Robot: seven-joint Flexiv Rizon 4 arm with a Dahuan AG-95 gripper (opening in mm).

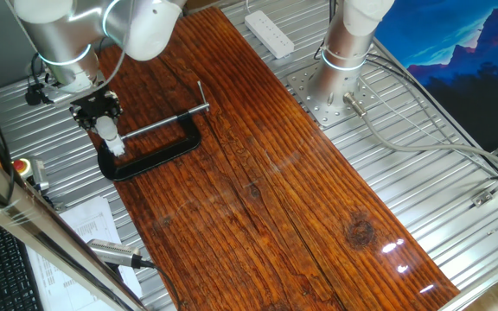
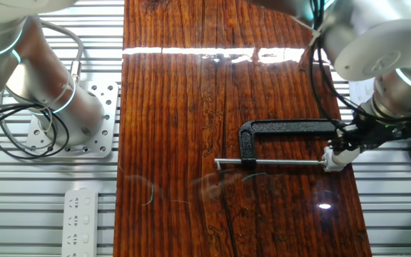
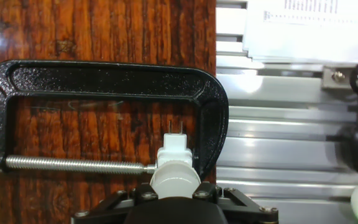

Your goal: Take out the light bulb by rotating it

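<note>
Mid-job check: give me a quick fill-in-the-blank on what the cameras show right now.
1. The gripper is shut on the ____.
2. The steel screw rod belongs to the black ____.
3. The clamp lies on the ____ board.

Missing words: light bulb; C-clamp; wooden.

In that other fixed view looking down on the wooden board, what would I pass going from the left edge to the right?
Silver robot base → white power strip → black C-clamp → claw holding the white bulb piece.
</note>
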